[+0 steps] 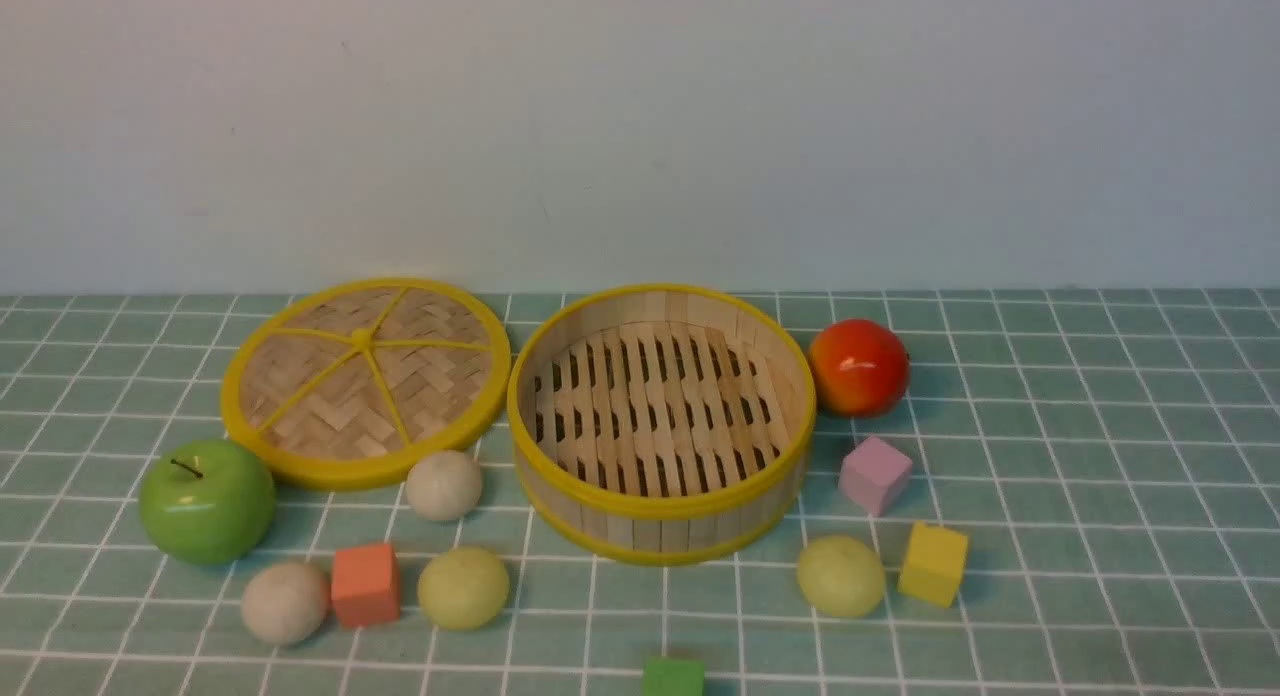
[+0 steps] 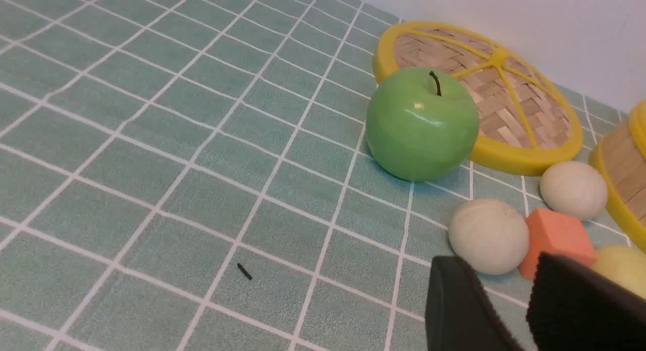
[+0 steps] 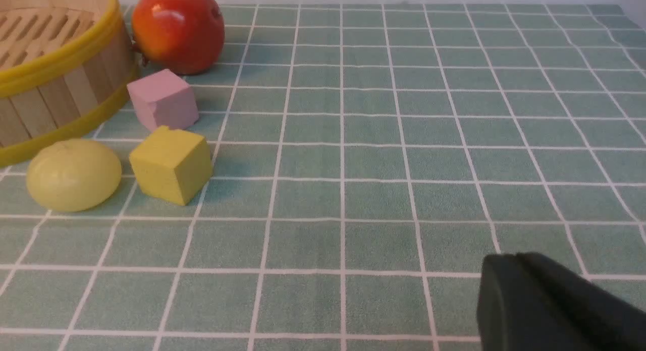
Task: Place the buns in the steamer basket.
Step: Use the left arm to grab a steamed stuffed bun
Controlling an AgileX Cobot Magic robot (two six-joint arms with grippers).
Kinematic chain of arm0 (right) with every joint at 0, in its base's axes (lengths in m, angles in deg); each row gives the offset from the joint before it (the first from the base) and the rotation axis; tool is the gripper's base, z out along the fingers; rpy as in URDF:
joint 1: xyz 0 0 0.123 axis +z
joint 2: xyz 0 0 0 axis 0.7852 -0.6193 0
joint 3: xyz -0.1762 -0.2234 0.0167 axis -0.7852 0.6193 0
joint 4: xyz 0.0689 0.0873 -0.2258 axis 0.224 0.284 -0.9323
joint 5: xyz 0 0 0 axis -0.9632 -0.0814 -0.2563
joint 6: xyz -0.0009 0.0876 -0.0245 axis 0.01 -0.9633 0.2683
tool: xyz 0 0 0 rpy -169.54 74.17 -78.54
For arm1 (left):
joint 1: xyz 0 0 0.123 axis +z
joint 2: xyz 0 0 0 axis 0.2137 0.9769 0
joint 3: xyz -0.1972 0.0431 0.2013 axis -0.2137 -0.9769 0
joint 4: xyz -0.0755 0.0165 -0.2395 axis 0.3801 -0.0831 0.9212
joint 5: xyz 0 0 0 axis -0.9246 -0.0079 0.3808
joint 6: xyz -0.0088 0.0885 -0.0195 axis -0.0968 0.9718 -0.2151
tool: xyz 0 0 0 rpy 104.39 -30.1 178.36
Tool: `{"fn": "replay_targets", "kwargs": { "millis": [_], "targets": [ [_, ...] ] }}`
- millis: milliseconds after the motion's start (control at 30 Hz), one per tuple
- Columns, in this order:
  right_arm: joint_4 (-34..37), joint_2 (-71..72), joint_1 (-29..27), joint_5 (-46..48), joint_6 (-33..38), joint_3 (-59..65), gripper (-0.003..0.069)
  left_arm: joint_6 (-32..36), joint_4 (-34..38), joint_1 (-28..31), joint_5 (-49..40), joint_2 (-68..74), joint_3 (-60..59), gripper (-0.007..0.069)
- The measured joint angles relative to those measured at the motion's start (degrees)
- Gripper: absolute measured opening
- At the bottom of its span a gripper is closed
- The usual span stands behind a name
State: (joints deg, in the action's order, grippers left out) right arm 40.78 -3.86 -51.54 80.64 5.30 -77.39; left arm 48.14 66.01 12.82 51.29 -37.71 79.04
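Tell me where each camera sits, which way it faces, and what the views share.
Front view: between the arms, looking forward at the steamer basket and lid; no robot part shows.
Left wrist view: on the left arm, low, facing the green apple and an off-white bun; left gripper, open, shows.
Right wrist view: on the right arm, low, facing the yellow-green bun, yellow cube and red-orange fruit; right gripper, shut, shows.
Shared: the steamer basket appears in all three.
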Motion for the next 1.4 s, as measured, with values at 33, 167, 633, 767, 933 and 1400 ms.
{"fn": "replay_targets", "kwargs": {
  "millis": [33, 167, 633, 767, 933, 1400],
  "targets": [
    [0.0, 0.0, 0.0, 0.0, 0.0, 0.0, 0.0041, 0.0, 0.0, 0.0, 0.0, 0.0, 0.0, 0.0239],
    [0.0, 0.0, 0.0, 0.0, 0.0, 0.0, 0.0041, 0.0, 0.0, 0.0, 0.0, 0.0, 0.0, 0.0239],
    [0.0, 0.0, 0.0, 0.0, 0.0, 0.0, 0.0041, 0.0, 0.0, 0.0, 0.0, 0.0, 0.0, 0.0239],
    [0.1, 0.0, 0.0, 0.0, 0.0, 0.0, 0.0041, 0.0, 0.0, 0.0, 0.0, 0.0, 0.0, 0.0239],
    [0.1, 0.0, 0.0, 0.0, 0.0, 0.0, 0.0041, 0.0, 0.0, 0.0, 0.0, 0.0, 0.0, 0.0239],
    [0.1, 0.0, 0.0, 0.0, 0.0, 0.0, 0.0041, -0.1, -0.4, 0.0, 3.3, 0.0, 0.0, 0.0239]
  ]
}}
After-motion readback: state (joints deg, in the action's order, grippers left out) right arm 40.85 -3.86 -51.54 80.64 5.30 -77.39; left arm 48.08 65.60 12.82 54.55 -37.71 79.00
